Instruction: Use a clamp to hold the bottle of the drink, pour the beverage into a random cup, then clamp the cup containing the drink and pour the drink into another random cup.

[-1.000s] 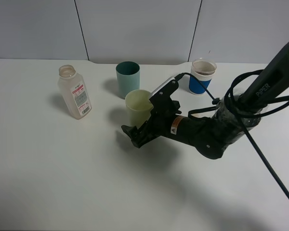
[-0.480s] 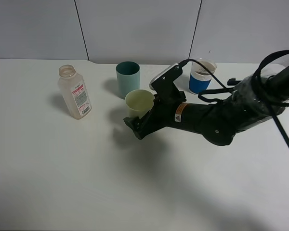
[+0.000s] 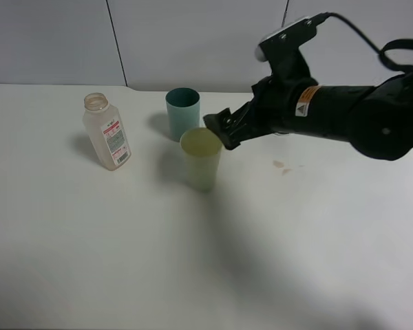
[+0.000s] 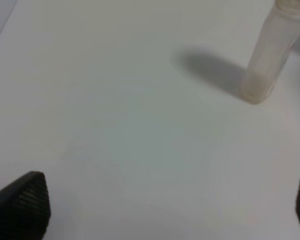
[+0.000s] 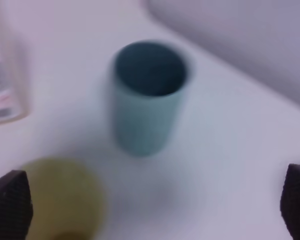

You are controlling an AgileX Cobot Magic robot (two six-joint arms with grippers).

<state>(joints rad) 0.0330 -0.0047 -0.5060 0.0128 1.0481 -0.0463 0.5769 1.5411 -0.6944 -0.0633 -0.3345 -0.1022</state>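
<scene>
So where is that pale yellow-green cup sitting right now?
In the high view the pale yellow-green cup stands upright near the table's middle, just in front of the dark teal cup, right of the bottle.

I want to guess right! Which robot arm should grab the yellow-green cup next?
Probably the right. Its open gripper hovers just beside the yellow-green cup, which also shows in its wrist view. The left arm's camera sees only the bottle.
</scene>
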